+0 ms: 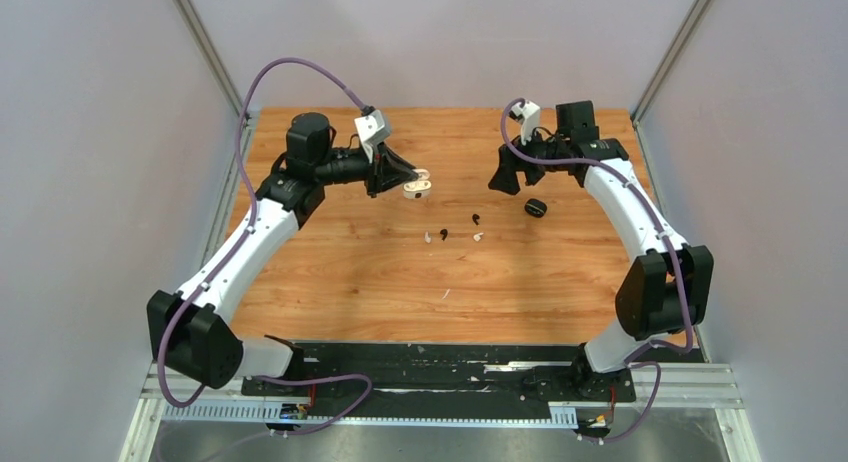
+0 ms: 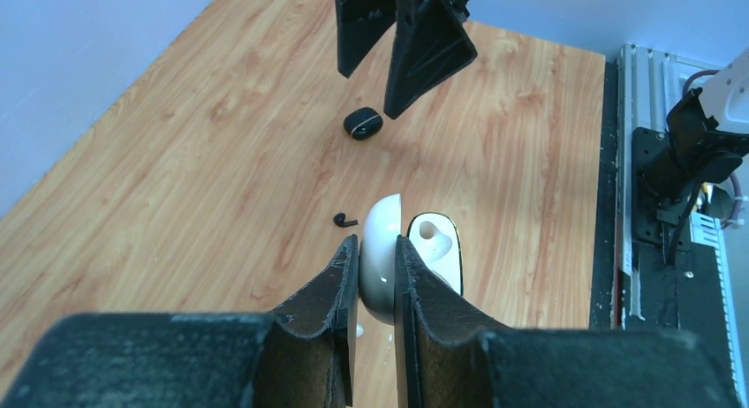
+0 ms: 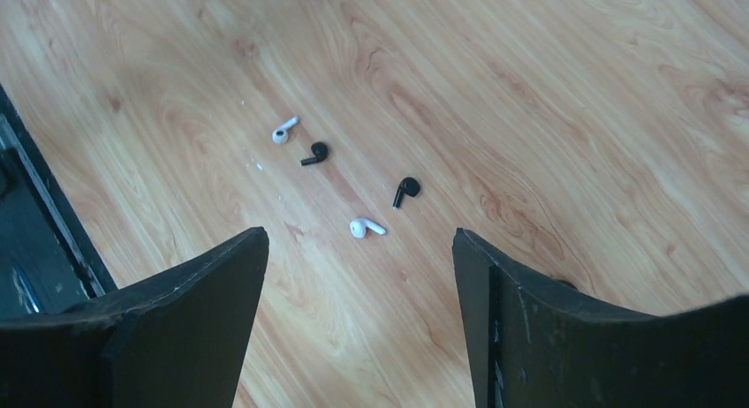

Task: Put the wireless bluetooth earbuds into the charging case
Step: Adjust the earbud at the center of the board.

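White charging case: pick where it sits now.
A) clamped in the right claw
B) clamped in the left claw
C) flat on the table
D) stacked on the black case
B: the left claw is shut on the white charging case, while the right claw stands open and empty.

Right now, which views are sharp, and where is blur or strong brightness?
Top view: even light, soft shadows on the table, the earbuds only specks. Left wrist view: the left claw is partly blurred; the white case it pinches is bright, with little detail. Right wrist view: four earbuds are sharp; the open right claw is soft at its edges.
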Controlling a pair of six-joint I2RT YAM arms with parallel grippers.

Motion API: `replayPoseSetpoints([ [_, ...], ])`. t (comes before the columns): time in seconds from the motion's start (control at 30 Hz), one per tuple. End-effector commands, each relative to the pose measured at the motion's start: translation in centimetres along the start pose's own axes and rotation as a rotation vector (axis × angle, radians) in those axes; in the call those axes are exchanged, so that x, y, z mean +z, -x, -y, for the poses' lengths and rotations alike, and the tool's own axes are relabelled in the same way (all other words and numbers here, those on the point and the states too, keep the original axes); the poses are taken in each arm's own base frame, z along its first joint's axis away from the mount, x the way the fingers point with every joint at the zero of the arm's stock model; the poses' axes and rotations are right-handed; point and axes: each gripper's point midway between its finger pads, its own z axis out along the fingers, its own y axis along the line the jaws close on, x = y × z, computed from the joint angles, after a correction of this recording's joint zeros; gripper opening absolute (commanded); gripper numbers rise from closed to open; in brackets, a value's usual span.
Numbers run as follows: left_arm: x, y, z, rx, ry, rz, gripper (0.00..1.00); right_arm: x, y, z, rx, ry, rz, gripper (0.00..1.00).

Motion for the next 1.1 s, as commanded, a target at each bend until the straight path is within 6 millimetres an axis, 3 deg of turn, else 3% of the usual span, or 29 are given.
replayPoseSetpoints([
  [0.0,-1.0,1.0,0.1,-0.020,0.051,0.034,0.00,0.2,-1.1,-0.8,-0.154,0.110,-0.026,0.75],
  [0.17,-1.6,0.0,-0.5,-0.064,0.117,0.040,0.00,1.4,-5.1,-0.9,-0.277,0.218,-0.132,0.71],
  [0.33,-1.8,-0.8,-1.5,-0.120,0.152,0.033,0.00,4.5,-8.7,0.6,-0.335,0.244,-0.248,0.54],
  [0.47,-2.4,-1.2,-2.1,-0.118,0.180,0.021,0.00,6.3,-10.6,0.6,-0.439,0.271,-0.316,0.47],
  [0.6,-3.0,-1.4,-2.9,-0.133,0.210,0.022,0.00,7.3,-11.2,0.8,-0.641,0.317,-0.331,0.45],
  [0.73,-3.3,-1.3,-3.4,-0.137,0.234,0.029,0.00,8.9,-11.8,1.1,-0.791,0.350,-0.367,0.37],
  [1.07,-3.9,-0.6,-3.8,-0.121,0.264,0.051,0.00,11.8,-13.6,1.6,-0.911,0.321,-0.425,0.39],
])
